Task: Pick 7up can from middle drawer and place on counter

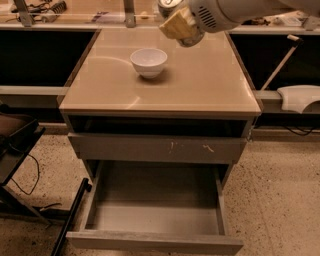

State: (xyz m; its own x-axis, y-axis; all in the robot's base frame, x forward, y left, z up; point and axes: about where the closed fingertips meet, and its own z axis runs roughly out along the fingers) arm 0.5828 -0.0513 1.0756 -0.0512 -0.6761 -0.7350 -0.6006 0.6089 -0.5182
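While above counter [200, 85] rear, pincer [173, 20] clamps 7up can [168, 5]; middle drawer [155, 217] open.

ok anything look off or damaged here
Only pale scratch marks on the grey closed drawer front. The wide grey middle drawer stands open, empty; the tool holds the silvery can above the glossy tan counter.

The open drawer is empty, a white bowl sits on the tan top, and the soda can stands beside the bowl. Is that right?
Not quite. The camera view shows the 7up can held by the gripper in the air over the far part of the counter, beyond the white bowl. The middle drawer is open and empty, as you said.
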